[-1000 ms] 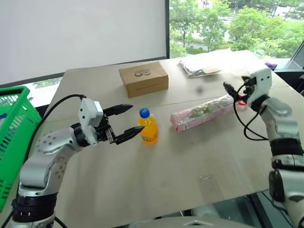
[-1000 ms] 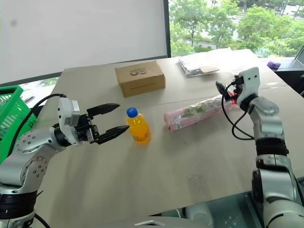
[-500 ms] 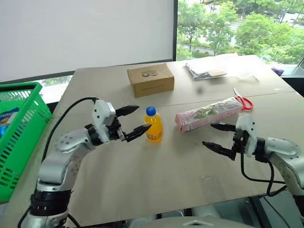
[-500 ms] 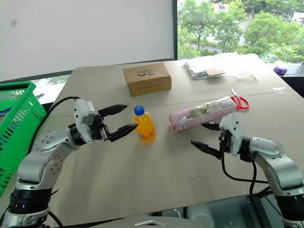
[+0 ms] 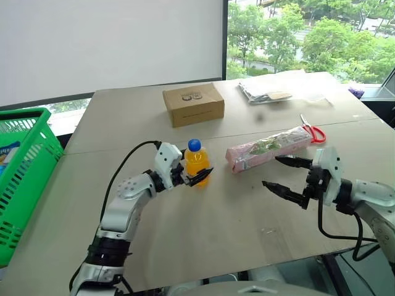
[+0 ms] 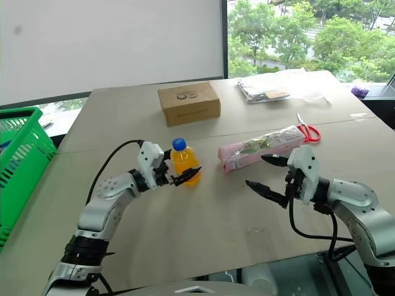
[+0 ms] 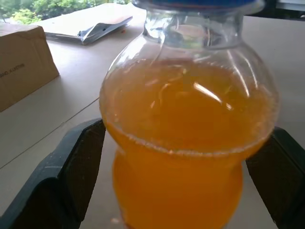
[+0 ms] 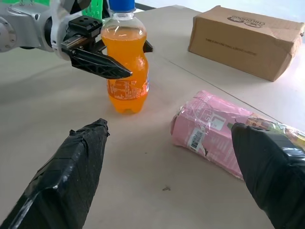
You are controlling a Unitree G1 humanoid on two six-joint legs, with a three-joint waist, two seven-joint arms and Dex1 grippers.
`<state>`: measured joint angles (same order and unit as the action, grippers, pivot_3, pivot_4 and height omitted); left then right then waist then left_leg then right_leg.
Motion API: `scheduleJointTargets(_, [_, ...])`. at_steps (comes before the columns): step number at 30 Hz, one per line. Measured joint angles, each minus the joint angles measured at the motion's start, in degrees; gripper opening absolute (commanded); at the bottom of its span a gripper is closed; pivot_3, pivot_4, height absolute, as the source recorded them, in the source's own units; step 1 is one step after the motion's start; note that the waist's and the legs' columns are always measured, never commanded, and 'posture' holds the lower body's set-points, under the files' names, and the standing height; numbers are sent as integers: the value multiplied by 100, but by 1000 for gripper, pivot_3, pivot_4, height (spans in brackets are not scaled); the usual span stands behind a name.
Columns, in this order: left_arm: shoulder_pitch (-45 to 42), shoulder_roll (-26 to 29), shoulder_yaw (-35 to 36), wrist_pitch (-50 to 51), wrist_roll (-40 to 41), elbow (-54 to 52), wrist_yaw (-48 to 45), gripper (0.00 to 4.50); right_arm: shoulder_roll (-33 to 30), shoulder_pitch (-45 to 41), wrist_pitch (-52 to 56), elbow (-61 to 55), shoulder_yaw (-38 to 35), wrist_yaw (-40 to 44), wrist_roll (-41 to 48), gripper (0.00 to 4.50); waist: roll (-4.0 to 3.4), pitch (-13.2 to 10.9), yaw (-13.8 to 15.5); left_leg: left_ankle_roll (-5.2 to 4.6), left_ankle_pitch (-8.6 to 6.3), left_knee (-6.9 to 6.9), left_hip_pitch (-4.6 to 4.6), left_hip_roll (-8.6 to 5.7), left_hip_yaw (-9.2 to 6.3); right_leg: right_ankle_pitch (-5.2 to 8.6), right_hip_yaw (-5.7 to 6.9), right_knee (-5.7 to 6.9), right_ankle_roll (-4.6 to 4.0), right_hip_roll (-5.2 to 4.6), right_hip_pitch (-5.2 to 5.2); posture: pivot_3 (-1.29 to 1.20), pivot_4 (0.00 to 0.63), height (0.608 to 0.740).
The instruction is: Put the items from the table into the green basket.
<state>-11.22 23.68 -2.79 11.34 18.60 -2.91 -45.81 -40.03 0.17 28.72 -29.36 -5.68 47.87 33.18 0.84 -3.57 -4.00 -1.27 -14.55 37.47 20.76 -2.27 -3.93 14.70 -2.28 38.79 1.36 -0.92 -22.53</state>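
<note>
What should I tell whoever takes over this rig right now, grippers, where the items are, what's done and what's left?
Left gripper: open, fingers on either side of the orange bottle, not closed on it.
Right gripper: open, holding nothing, just short of the pink packet.
Scissors lie at the packet's far end on the table.
Green basket stands at the robot's left, beside the table.
Done: none of the three items is in the basket.
Left: bottle, packet and scissors all go in.
</note>
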Motion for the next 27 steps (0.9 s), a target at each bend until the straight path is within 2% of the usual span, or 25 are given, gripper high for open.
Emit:
scheduleJointTargets(2, [-1,-58,-6,-35,-5,55,-2,4500,0,0,4,-13,0,-28,6,4422,0,0,-3,0,0,0,0,0,0,0,0,1,0,0,0,-162,0,740])
scheduleJointTargets(3, [1,-90,3,-38,12,112,-12,3957,0,0,12,-15,0,-62,14,4500,0,0,-4,0,0,0,-1,1,1,0,0,1,0,1,0,-162,0,740])
scheduleJointTargets(4, [7,-116,18,-33,48,132,-12,3702,0,-1,18,-15,0,-78,24,4500,0,0,-4,0,0,0,-1,1,1,0,0,1,0,1,0,-162,0,740])
scheduleJointTargets(6, [11,-164,69,-5,142,141,-18,2858,0,-6,23,-17,2,-92,40,4500,0,0,-4,0,0,0,0,1,1,0,0,1,0,1,0,-162,0,740])
scheduleJointTargets(7, [12,-164,78,6,167,148,-19,2749,0,-13,24,-17,3,-97,43,4500,1,0,-5,0,0,0,0,1,2,0,0,0,0,1,-1,-162,0,740])
scheduleJointTargets(14, [13,-143,218,82,179,148,92,2749,91,-391,91,-7,60,-95,128,4500,2,0,-4,0,0,0,-1,1,3,0,-2,2,0,1,-2,-95,0,740])
scheduleJointTargets(19, [-450,-65,1025,234,22,265,1321,2749,457,-1315,681,-8,190,-224,841,4500,18,-9,29,1,1,1,2,10,-8,-6,10,6,-6,7,-6,-6,0,740])
scheduleJointTargets(24, [-1482,623,1982,587,-244,236,2510,2749,1211,-2430,1007,137,463,-579,1309,4500,37,-4,158,4,-1,-5,16,21,-14,-24,16,-4,-37,15,-18,57,0,740])
scheduleJointTargets(27, [-1853,1291,2470,1014,-426,230,3050,2749,1579,-3045,1079,437,619,-579,1412,4500,48,1,211,4,-2,-9,39,15,-16,-27,18,-1,-41,9,-47,98,0,740])
